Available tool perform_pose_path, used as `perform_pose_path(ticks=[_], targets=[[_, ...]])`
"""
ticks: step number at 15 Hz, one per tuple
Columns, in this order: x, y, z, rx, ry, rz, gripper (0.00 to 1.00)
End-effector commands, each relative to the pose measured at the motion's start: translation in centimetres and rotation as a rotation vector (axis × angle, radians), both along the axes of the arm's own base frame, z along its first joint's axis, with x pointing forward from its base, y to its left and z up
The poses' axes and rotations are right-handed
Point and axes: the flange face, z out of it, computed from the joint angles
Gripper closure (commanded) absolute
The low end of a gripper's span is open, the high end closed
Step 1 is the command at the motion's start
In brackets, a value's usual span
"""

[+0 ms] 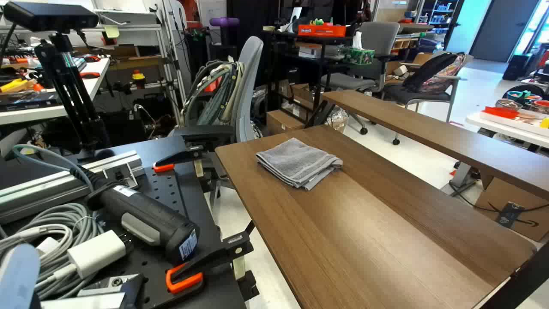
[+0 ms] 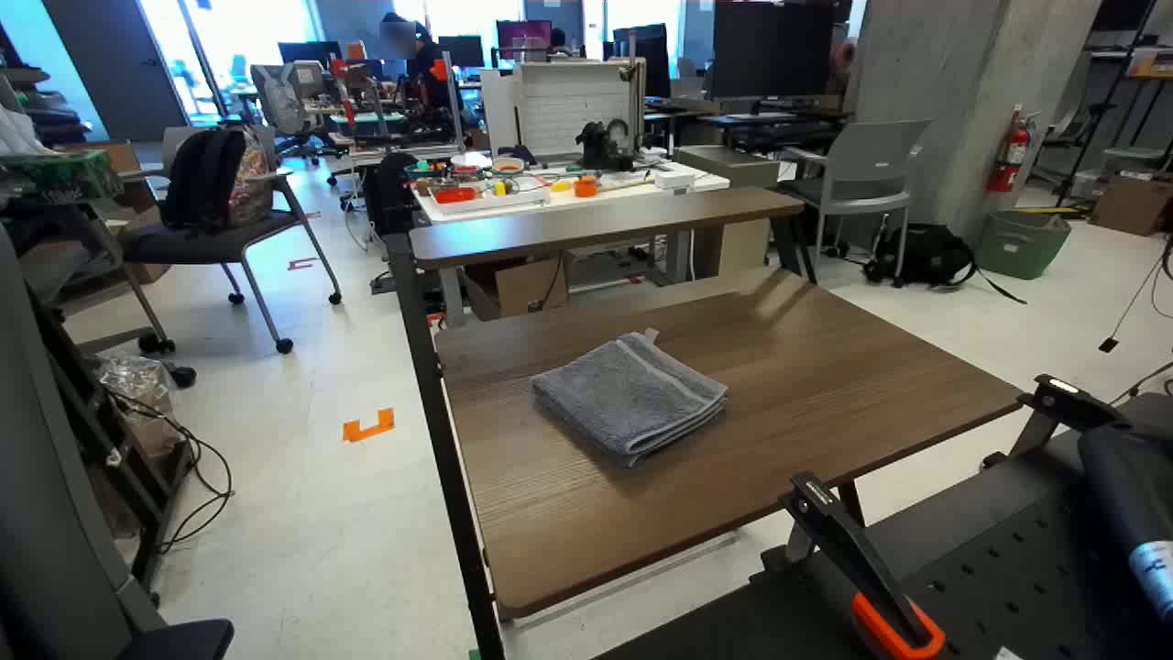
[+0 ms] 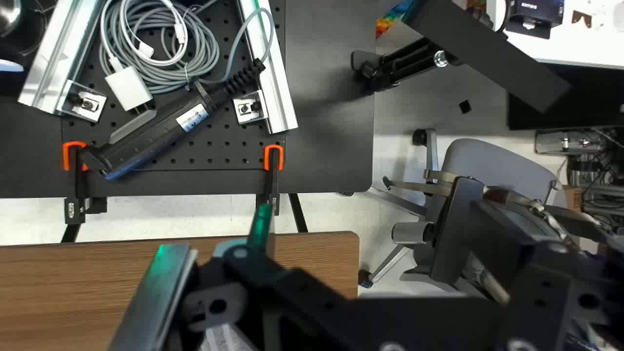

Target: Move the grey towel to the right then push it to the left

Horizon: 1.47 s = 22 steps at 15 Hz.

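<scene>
Grey towel (image 2: 623, 394), folded in layers, lies flat on the brown wood-grain desk (image 2: 871, 367), apart from the hand (image 3: 217, 236). The hand's two fingers (image 3: 152, 295) are spread. In the wrist view, the desk shows behind them; beyond their tips, a corded black handheld device (image 3: 158, 131) rests on a black pegboard (image 3: 224, 151).

Black linkage (image 3: 297, 287), blurred, with what seem round screws (image 3: 391, 346); fingers (image 3: 151, 298) green-tinged at the tips, one flat and grey.
</scene>
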Motion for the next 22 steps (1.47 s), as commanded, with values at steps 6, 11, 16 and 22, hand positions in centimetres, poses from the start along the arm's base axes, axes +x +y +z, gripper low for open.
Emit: perform_pose_path(ticks=[6,11,16,22], targets=[[1.3,0.8,-1.0,0.003,-0.04,-0.027,0.0],[6.5,3.5,-4.8,-0.003,-0.081,-0.06,0.0],[11.6,4.9,-10.5,-0.04,-0.082,-0.078,0.0],[16.1,3.8,-18.4,-0.064,-0.103,-0.115,0.0]])
